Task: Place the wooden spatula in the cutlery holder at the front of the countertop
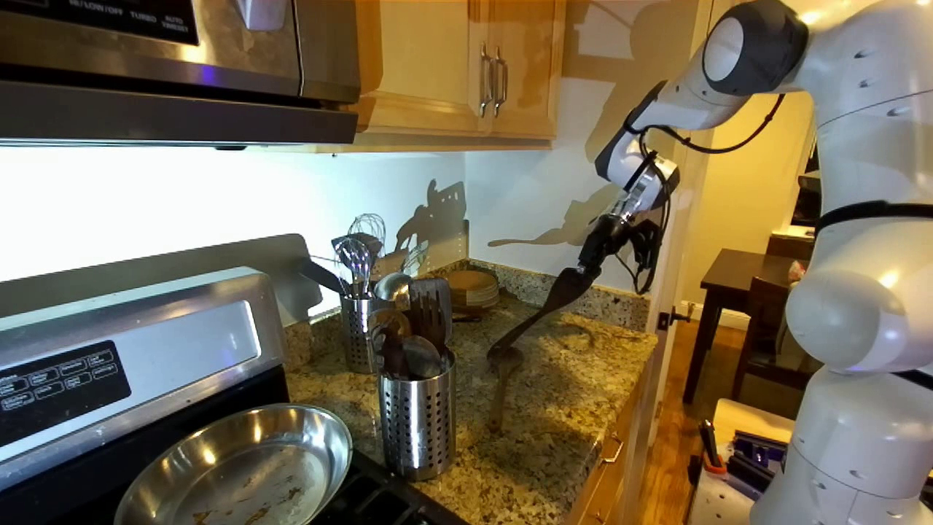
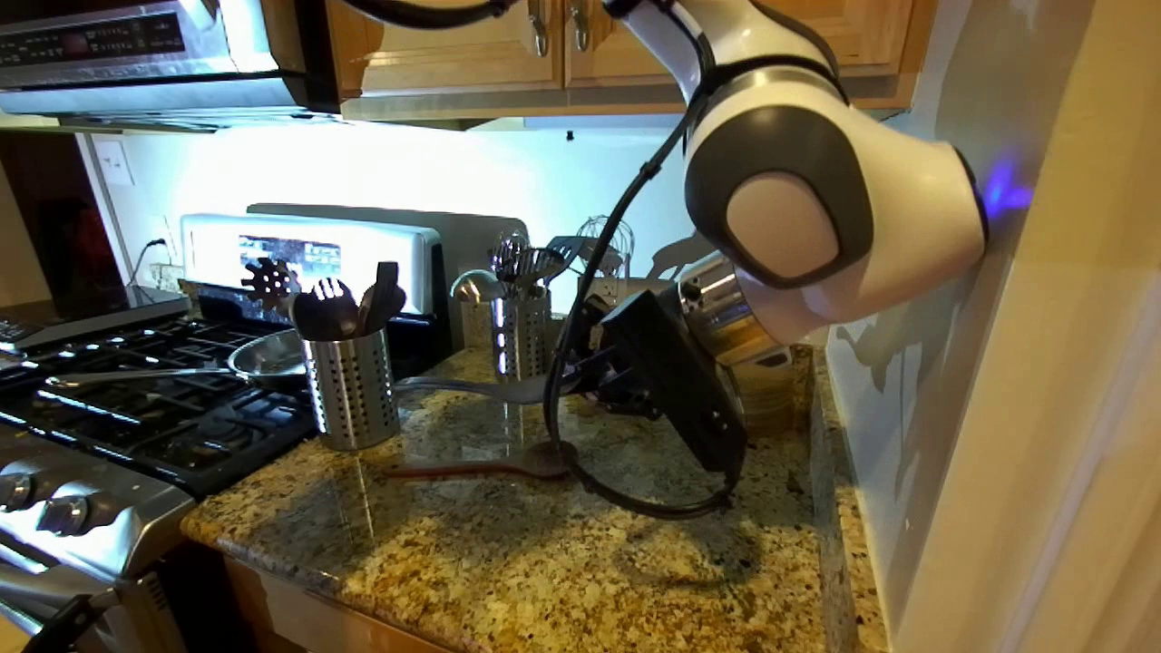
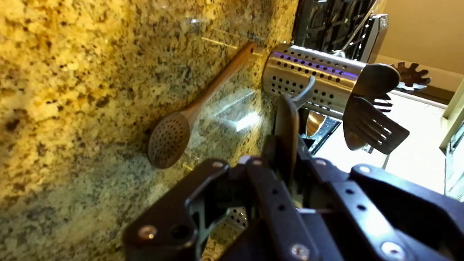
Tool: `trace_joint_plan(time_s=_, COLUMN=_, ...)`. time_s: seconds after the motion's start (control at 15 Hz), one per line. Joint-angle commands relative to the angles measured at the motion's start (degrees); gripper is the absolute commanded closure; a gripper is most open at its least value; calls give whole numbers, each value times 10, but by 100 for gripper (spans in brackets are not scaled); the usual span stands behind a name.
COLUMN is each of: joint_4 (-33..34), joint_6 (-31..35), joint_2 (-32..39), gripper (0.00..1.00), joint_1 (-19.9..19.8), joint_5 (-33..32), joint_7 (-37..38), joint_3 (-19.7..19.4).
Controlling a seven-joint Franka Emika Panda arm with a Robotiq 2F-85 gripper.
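The wooden spatula (image 1: 561, 292) is held by its broad end in my gripper (image 1: 585, 268), which is shut on it. Its slim handle slants down and away above the counter. The spatula shows in an exterior view (image 2: 494, 390) with its handle toward the cutlery holder, and edge-on in the wrist view (image 3: 289, 123) between the fingertips (image 3: 284, 148). The cutlery holder is a perforated steel cylinder (image 1: 418, 423) near the stove, standing upright with several brown utensils in it. It also shows in an exterior view (image 2: 352, 394) and the wrist view (image 3: 308, 72). The spatula is outside it.
A wooden slotted spoon (image 3: 169, 139) lies on the granite counter (image 2: 544, 562) below the spatula. A rear holder (image 1: 358, 332) with whisks and ladle stands by the wall. A steel pan (image 1: 248, 467) sits on the stove. Stacked round items (image 1: 472, 288) fill the corner. Cabinets (image 1: 437, 65) hang above.
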Motion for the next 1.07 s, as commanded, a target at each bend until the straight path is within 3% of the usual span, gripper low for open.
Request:
trace_joint_plan(time_s=0.0, joint_4=-32, joint_6=8, joint_2=-84, gripper=92, joint_1=15, joint_5=-2, joint_7=6, joint_3=-18)
trace_joint_plan(time_s=0.4, joint_4=-46, joint_6=56, joint_2=-177, gripper=92, joint_1=57, joint_5=-43, joint_7=25, joint_3=-23)
trace_joint_plan(time_s=1.0, joint_4=-102, joint_6=200, joint_2=-286, gripper=93, joint_1=145, joint_5=-189, joint_7=73, joint_3=-10)
